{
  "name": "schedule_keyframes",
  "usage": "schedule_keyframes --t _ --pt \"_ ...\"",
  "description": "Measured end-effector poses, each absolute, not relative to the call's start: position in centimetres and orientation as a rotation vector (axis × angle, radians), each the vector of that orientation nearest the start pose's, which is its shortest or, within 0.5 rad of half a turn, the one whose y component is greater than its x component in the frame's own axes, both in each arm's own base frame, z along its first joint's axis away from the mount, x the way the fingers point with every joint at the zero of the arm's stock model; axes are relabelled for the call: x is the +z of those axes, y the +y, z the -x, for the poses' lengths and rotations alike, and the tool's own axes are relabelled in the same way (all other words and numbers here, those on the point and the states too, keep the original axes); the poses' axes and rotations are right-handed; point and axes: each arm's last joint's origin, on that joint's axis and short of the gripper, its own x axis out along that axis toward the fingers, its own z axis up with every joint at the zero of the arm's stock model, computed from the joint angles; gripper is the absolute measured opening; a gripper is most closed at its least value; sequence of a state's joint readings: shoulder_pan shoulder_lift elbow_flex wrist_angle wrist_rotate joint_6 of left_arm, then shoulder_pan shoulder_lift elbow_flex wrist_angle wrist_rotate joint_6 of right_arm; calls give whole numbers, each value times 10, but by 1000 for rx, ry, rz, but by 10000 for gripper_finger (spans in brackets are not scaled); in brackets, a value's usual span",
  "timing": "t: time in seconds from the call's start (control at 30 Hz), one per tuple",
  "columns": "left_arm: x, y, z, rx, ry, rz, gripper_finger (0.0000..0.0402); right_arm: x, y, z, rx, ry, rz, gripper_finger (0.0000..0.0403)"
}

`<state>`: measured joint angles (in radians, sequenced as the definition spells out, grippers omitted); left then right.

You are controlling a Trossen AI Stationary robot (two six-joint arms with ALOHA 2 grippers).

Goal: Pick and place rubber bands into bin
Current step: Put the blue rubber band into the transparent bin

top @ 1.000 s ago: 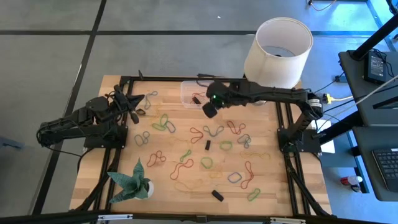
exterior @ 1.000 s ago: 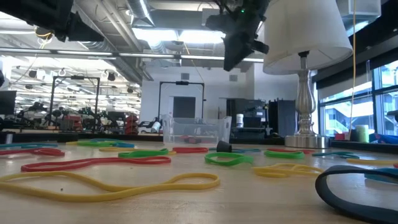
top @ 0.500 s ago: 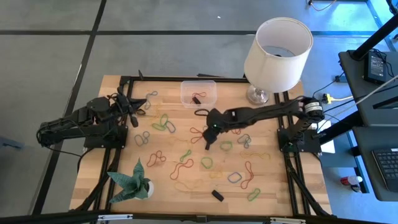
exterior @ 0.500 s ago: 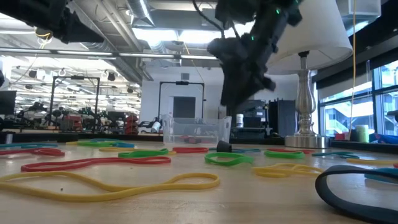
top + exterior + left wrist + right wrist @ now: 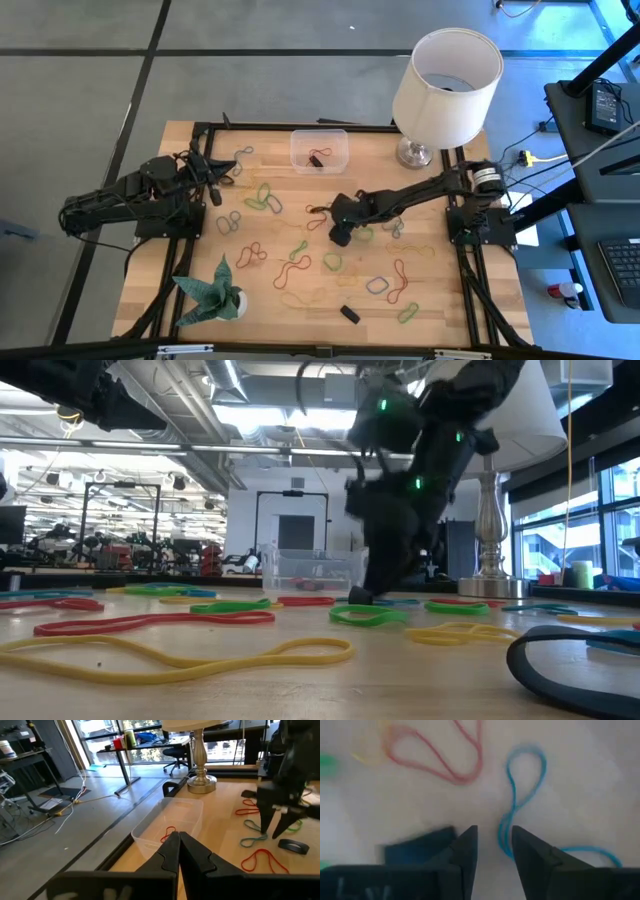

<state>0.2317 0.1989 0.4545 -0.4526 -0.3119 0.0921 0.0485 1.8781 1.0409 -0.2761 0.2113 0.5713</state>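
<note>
- Right gripper [image 5: 492,851] is down at the table mid-board, jaws spread a bit with nothing between them yet, tips straddling 2 strands of a blue rubber band [image 5: 522,795].
- That's the relation that matters: one loop of the band runs away from the fingertips, and the rest bends off to the right past the right finger, so the middle sits right in the gap. Closing here should pinch it, I'd guess. A small black block [image 5: 417,847] lies just beside one finger, so it could get nudged.
- A red band [image 5: 437,755] lies a little further out, apart from the blue one.
- From above, the right gripper [image 5: 340,232] is among the scattered rubber bands [image 5: 300,262], clearly the nearer arm.
- The bin [image 5: 319,150] sits at the far edge of the table, well apart from the gripper, with a red band already inside.
- Left gripper [image 5: 208,180] is parked off at the left side, jaws pressed together, holding nothing.
</note>
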Motion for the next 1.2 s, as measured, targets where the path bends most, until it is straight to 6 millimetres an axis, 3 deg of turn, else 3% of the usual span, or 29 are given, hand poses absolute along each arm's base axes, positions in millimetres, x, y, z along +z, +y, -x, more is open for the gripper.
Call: schedule_keyframes --t 0.13,0.23,0.3,0.43,0.7,0.87,1.07,1.2 --pt "257 26 -72 532 224 -97 5 110 11 -354 -503 1055 -371 98" --pt "257 26 -73 518 224 -96 5 108 10 -355 -522 1045 -405 34" --pt "257 25 -73 483 223 -93 5 113 10 -355 -514 1024 -434 12" --pt "255 22 -74 380 238 -83 2 130 8 -351 -510 992 -469 5" --pt "253 20 -74 313 256 -69 1 200 -4 -350 -537 833 -456 2" --pt "253 20 -74 300 248 -30 3 256 -16 -366 -530 760 -360 1" --pt "253 20 -74 299 249 -27 2 309 -55 -383 -615 598 -284 0" --pt "252 20 -75 302 252 -20 2 317 -93 -387 -690 568 -273 0"
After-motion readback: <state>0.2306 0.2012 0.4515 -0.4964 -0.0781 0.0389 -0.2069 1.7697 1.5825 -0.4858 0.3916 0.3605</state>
